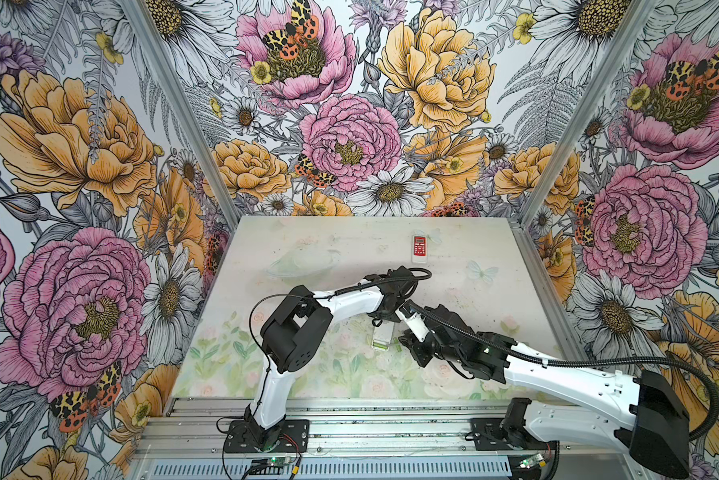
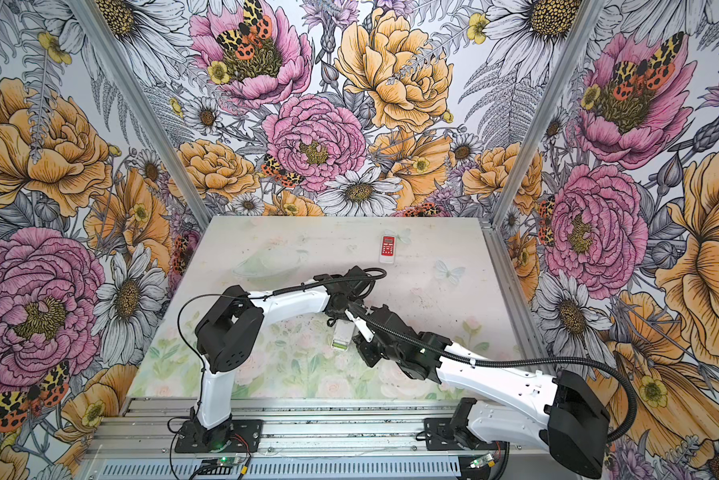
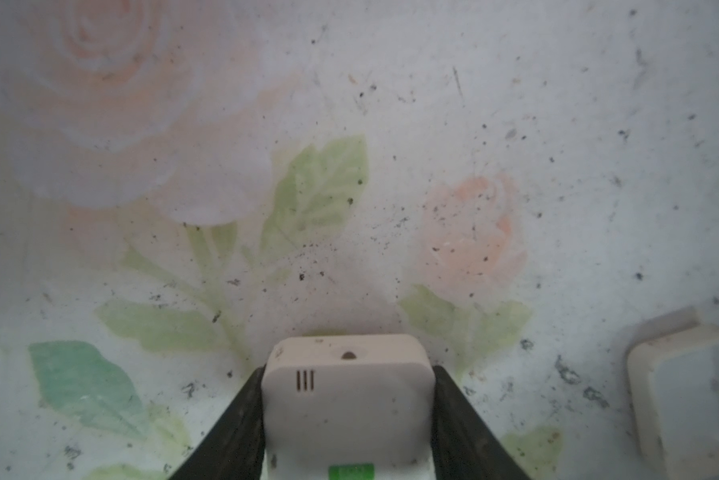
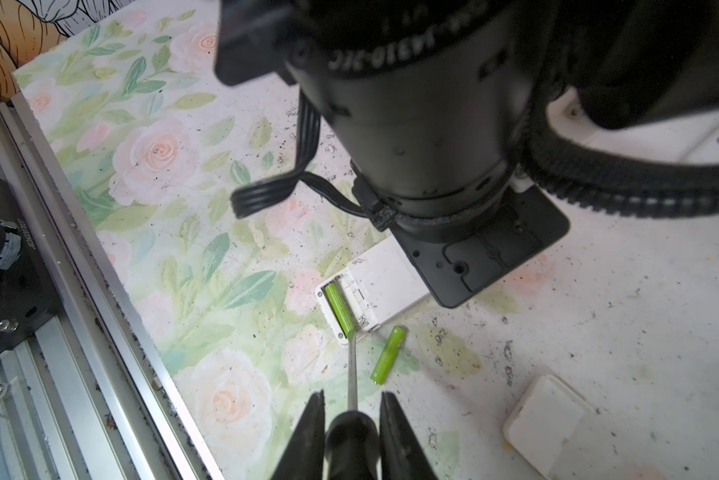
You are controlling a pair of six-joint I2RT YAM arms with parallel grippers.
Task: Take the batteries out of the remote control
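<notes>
Since prying would likely skid the remote [image 4: 385,274], my left gripper [image 3: 348,370] stands half open, clamped across its white body to pin it to the table [image 4: 599,291]. My right gripper [image 4: 351,397] is nearly closed on the screwdriver [image 4: 352,365] handle, blade tip at one end of the green battery [image 4: 340,309] lying crosswise in its bay. A second green battery [image 4: 387,353] lies flat just beside the remote, roughly parallel to the blade.
</notes>
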